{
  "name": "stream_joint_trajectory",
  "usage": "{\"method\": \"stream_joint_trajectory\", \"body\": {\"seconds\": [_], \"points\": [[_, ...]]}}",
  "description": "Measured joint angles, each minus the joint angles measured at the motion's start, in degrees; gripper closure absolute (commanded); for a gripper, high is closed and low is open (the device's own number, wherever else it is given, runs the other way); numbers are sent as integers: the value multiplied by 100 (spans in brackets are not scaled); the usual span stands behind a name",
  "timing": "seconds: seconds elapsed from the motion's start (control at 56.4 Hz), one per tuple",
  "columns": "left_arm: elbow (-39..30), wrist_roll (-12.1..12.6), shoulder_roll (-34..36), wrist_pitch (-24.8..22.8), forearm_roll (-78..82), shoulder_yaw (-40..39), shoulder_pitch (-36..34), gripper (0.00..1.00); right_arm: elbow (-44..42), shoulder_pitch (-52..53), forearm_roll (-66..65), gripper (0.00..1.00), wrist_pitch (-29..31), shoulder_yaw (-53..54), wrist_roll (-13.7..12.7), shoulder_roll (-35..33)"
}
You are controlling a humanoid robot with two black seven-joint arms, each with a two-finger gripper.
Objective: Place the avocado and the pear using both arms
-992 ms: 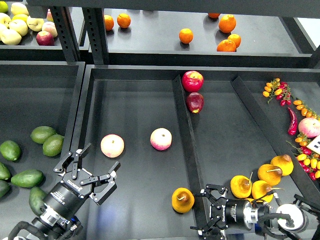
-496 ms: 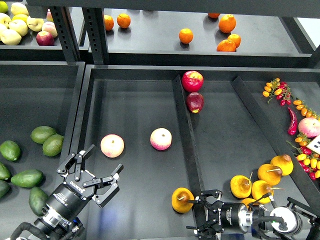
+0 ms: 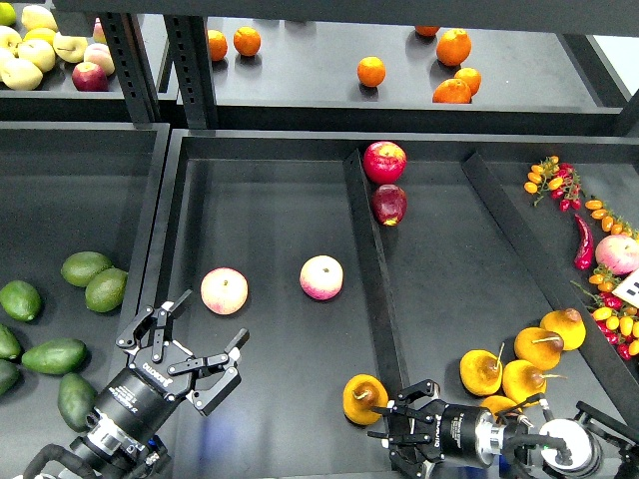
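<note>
The pear [image 3: 364,399], orange-yellow with a brown stem, lies at the front of the middle tray, just left of the divider. My right gripper [image 3: 385,425] comes in from the right, nearly closed, with its fingertips just short of the pear's right side. A dark green elongated avocado [image 3: 55,356] lies in the left bin among other avocados. My left gripper [image 3: 212,319] is open and empty over the middle tray's front left, to the right of the avocados and just below a peach [image 3: 225,290].
A second peach [image 3: 321,277] lies mid-tray. Several more pears [image 3: 519,364] sit in the right compartment beyond the divider [image 3: 371,269]. Two red apples [image 3: 385,180] lie at the back. Lighter avocados [image 3: 95,279] lie in the left bin. Oranges sit on the upper shelf.
My right gripper has moved left across the divider up to the pear. My left gripper has shifted slightly to the right and stays open.
</note>
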Motion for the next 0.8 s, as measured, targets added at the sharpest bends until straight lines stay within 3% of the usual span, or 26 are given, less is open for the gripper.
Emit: {"method": "stream_joint_trajectory", "body": {"seconds": [0.248,0.567,0.638,0.673,0.709,0.744,0.797], "points": [[0,0,0,0,27,6,4,1,34,-28,33,95,15,16,0,0],[0,0,0,0,44,32,9,1,54,-47,82,95,70,17,0,0],[0,0,0,0,44,33,9,1,57,-71,85,85,70,16,1,0],[0,0,0,0,44,33,9,1,70,-96,96,74,63,16,0,3],[0,0,0,0,44,33,9,1,82,-116,117,54,54,16,0,15],[0,0,0,0,44,33,10,1,91,-124,141,44,38,17,0,30],[0,0,0,0,44,33,12,1,101,-126,168,41,8,17,0,51]]}}
